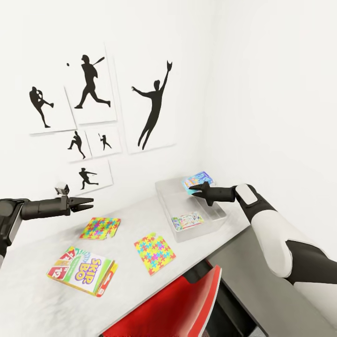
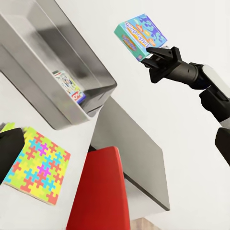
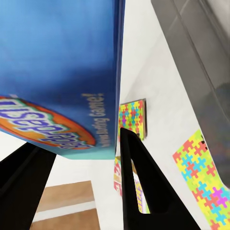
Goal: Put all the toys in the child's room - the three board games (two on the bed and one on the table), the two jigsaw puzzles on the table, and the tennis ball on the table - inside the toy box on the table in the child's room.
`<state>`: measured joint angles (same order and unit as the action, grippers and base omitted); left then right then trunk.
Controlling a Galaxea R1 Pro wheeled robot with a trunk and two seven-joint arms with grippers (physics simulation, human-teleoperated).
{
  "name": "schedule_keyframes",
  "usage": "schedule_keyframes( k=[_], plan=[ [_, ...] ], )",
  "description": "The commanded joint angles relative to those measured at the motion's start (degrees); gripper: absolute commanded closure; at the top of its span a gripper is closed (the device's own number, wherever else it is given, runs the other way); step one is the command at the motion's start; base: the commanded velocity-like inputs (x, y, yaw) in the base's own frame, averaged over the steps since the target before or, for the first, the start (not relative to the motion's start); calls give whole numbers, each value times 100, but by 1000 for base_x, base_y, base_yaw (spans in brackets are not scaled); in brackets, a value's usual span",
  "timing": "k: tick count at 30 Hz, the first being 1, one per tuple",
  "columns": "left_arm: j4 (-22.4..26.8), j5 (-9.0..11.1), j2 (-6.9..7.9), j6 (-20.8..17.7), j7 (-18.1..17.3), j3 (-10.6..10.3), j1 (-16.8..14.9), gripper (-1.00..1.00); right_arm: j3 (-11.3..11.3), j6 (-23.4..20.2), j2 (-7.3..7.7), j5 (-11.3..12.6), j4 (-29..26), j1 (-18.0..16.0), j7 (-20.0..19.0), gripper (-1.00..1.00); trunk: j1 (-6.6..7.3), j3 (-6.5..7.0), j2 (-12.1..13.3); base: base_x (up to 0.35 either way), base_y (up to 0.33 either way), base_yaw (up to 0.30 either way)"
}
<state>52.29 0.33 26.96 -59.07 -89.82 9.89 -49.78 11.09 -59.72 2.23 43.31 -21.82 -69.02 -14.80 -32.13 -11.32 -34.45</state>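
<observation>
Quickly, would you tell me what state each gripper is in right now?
Left gripper: open, holding nothing, above the table.
Right gripper: shut on a blue board game, over the toy box.

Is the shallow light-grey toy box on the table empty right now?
No, one colourful flat board game already lies inside the toy box.

2 white arms w/ black grippers (image 1: pixel 193 189).

left pincer (image 1: pixel 89 202) parted, right pincer (image 1: pixel 193 189) closed, arms outstretched.
</observation>
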Motion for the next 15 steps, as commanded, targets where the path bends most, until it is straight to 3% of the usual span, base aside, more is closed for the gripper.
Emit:
schedule_keyframes(
  k=[1, 15],
  plan=[
    [1, 3, 2, -60, -18, -3, -4, -100, 42, -28, -3, -51, 2, -7, -41, 100, -2, -20, -10, 0, 0, 0],
    [4, 6, 9, -61, -18, -3, -5, -100, 28, -28, -3, -51, 2, -7, -41, 100, -2, -153, -10, 15, 0, 0]
  ],
)
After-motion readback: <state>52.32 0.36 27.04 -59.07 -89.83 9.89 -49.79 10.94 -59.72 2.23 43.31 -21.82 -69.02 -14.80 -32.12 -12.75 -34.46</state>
